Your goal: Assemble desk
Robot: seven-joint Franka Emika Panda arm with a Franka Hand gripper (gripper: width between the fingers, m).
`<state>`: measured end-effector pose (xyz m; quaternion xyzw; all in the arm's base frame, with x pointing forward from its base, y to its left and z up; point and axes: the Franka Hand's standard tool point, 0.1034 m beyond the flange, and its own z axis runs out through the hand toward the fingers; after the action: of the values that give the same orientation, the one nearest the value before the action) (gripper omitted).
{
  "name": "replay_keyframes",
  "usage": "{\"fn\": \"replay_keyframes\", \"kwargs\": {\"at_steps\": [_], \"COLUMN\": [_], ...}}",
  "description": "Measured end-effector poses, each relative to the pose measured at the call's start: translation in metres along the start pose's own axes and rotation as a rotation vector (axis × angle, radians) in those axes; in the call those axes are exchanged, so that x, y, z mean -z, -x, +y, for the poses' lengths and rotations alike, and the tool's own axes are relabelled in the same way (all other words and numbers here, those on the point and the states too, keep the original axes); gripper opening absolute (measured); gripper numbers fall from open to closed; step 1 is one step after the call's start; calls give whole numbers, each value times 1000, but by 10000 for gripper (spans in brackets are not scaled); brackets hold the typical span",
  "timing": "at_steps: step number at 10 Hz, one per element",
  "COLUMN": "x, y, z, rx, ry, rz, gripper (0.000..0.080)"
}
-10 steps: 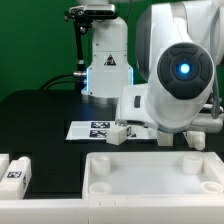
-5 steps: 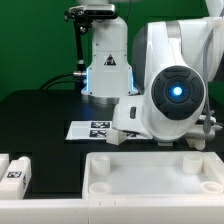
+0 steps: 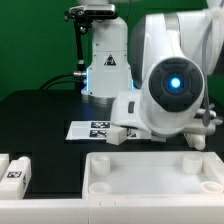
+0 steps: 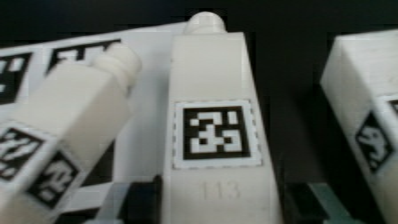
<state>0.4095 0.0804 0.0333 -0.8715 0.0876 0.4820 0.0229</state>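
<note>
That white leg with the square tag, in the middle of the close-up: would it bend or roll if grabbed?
Probably stiff: the leg looks like moulded plastic with crisp edges. It likely won't roll, since its flat faces show and it lies tag up. Its smooth sides might slip a little in a grip.

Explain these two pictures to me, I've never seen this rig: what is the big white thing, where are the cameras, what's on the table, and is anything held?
The big white machine with the blue light is a robot arm. One picture comes from a camera standing off the arm. The close-up comes from a camera on its wrist. On the black table lie the desk's white tabletop at the front, loose legs at the exterior view's left, and the flat marker board. The wrist camera looks closely at one tagged leg, with others beside it. The tool is hidden behind the arm, so I cannot tell whether it holds anything.
</note>
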Motion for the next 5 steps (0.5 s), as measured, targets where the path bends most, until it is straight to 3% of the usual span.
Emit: {"fn": "replay_keyframes", "kwargs": {"at_steps": [1, 3, 5], "x": [25, 69, 62], "y": [6, 15, 13], "z": [2, 1, 1], "rx": [12, 64, 62], "ry": [-17, -14, -25], "rz": [27, 213, 318], "gripper": [284, 284, 284]}}
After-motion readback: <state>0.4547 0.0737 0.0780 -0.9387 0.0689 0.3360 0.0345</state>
